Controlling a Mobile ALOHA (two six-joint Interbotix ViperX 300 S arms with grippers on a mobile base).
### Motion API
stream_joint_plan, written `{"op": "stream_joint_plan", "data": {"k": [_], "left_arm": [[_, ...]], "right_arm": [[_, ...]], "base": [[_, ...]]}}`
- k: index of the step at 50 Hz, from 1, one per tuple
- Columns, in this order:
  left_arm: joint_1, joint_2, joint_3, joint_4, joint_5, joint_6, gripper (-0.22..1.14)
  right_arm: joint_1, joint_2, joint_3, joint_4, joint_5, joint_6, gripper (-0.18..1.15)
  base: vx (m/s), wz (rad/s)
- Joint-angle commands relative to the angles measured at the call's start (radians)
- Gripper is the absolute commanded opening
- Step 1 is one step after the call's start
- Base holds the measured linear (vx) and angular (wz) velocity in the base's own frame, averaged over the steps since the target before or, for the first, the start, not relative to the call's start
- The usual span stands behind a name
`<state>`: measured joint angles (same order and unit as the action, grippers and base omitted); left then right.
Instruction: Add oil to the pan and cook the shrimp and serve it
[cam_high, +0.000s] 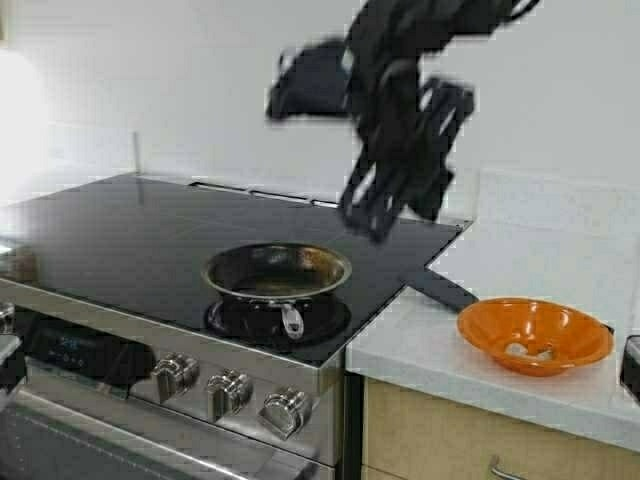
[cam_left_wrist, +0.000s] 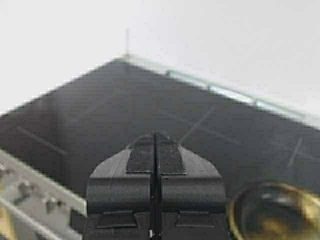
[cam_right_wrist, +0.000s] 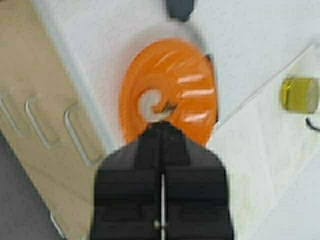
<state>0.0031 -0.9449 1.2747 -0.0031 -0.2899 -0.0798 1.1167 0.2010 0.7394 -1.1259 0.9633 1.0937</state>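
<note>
Right end effector (cam_right_wrist: 162, 131) pressed together, empty, up and left of orange bowl (cam_right_wrist: 170, 90). Shrimp (cam_right_wrist: 150, 104) inside bowl on counter (cam_high: 440, 350): small, soft, likely slippery; better tip bowl by rim. Pan (cam_high: 277, 272) on stove (cam_high: 120, 230). Left end effector (cam_left_wrist: 155, 150) pressed together over stove.

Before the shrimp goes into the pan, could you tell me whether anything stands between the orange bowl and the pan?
A black utensil does. The shrimp lies in the orange bowl on the white counter; the pan sits on the stove's front burner. Between them a black utensil lies across the cooktop and counter edge. The right gripper, shut, hovers to the left of the bowl.
</note>
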Motion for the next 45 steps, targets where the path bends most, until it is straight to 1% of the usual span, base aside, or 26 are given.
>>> {"op": "stream_joint_plan", "data": {"k": [1, 2, 4, 10, 12, 14, 16, 24, 30, 38, 45], "left_arm": [[0.003, 0.005, -0.018, -0.002, -0.005, 0.002, 0.03], [0.003, 0.005, -0.018, -0.002, -0.005, 0.002, 0.03], [0.003, 0.005, -0.018, -0.002, -0.005, 0.002, 0.03], [0.002, 0.005, -0.018, 0.000, -0.005, 0.002, 0.03], [0.003, 0.003, -0.018, -0.002, -0.005, 0.002, 0.03], [0.002, 0.003, -0.018, -0.002, -0.005, 0.002, 0.03], [0.002, 0.005, -0.018, 0.000, -0.005, 0.002, 0.03], [0.002, 0.005, -0.018, 0.000, -0.005, 0.002, 0.03], [0.002, 0.005, -0.018, 0.000, -0.005, 0.002, 0.03], [0.003, 0.005, -0.017, -0.002, -0.005, 0.002, 0.03], [0.003, 0.003, -0.017, -0.002, -0.005, 0.000, 0.03]], "right_arm": [[0.006, 0.104, -0.020, 0.043, 0.012, 0.015, 0.15], [0.006, 0.126, -0.020, 0.049, 0.012, 0.020, 0.18], [0.008, 0.179, -0.023, 0.055, 0.012, 0.031, 0.29], [0.037, 0.272, -0.026, 0.055, 0.011, 0.091, 0.69], [0.057, 0.282, -0.031, 0.051, 0.014, 0.117, 0.81], [0.071, 0.287, -0.038, 0.040, 0.014, 0.146, 0.90], [0.078, 0.287, -0.041, 0.035, 0.017, 0.170, 0.96], [0.084, 0.298, -0.041, 0.023, 0.057, 0.225, 0.96], [0.084, 0.324, -0.040, -0.035, 0.112, 0.242, 0.96], [0.078, 0.403, -0.048, -0.112, 0.193, 0.287, 0.95], [0.038, 0.485, -0.048, -0.130, 0.195, 0.367, 0.95]], "base": [[0.00, 0.00], [0.00, 0.00], [0.00, 0.00], [0.00, 0.00], [0.00, 0.00], [0.00, 0.00], [0.00, 0.00], [0.00, 0.00], [0.00, 0.00], [0.00, 0.00], [0.00, 0.00]]}}
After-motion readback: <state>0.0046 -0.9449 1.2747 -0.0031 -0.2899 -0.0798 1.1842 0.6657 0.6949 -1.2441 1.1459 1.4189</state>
